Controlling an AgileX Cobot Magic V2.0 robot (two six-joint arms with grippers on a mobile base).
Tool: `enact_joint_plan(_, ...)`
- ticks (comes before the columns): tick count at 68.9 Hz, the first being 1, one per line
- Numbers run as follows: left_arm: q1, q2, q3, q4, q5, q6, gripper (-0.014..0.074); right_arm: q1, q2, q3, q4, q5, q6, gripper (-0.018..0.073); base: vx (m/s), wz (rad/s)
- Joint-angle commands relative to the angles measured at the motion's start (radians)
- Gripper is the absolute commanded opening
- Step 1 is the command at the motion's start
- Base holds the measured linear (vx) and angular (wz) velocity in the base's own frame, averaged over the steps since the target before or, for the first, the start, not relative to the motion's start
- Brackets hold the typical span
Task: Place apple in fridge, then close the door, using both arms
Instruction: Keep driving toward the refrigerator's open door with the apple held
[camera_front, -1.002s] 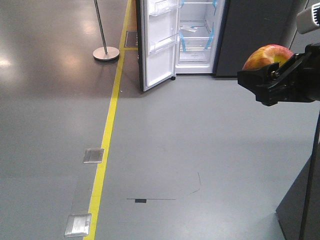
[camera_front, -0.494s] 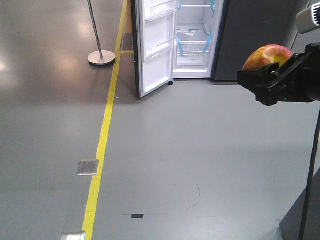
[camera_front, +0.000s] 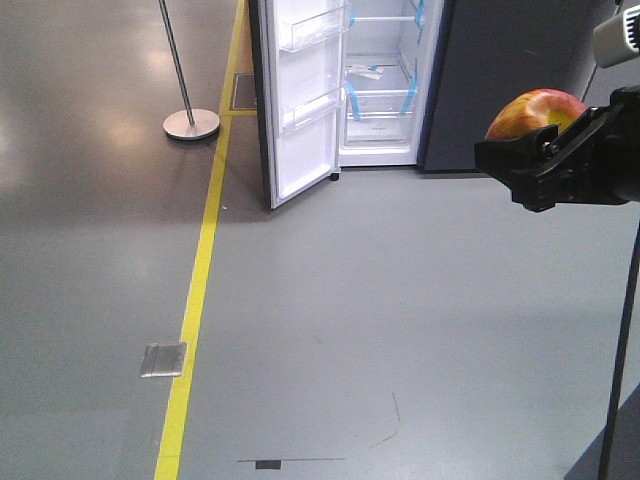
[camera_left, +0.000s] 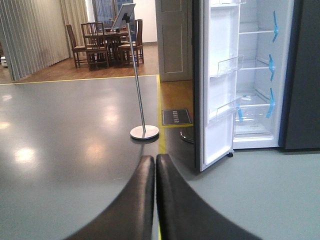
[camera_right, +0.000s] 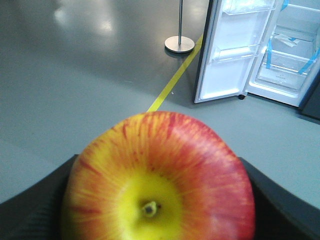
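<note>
Glossy round apple (camera_right: 157, 180) in blocky right gripper (camera_front: 540, 145), fridge shelves (camera_front: 383, 91) seemingly glass

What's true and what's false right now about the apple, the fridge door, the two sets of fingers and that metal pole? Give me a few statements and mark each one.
1. The door of the fridge stands open. True.
2. The apple lies on a fridge shelf. False: it is gripped between the right fingers, out over the floor and well short of the fridge.
3. The left fingers are pressed together with nothing between them. True.
4. The metal pole stands to the right of the fridge. False: in the front view it stands left of the door, on the far side of the yellow line.
</note>
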Motion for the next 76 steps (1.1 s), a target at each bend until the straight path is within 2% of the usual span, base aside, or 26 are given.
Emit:
enact_joint_plan(1,-0.008,-0.014,-0.020,-0.010,-0.073,-0.008,-0.0008,-0.002,-0.022,-0.028,0.021,-0.061,-0.007,0.0057,0.16,-0.02)
enact_joint_plan(76,-0.008,-0.014,-0.020,-0.010,-0.073,-0.008,-0.0008,-0.002,-0.022,-0.028,0.021,-0.061,-0.007,0.0057,0.13,0.02)
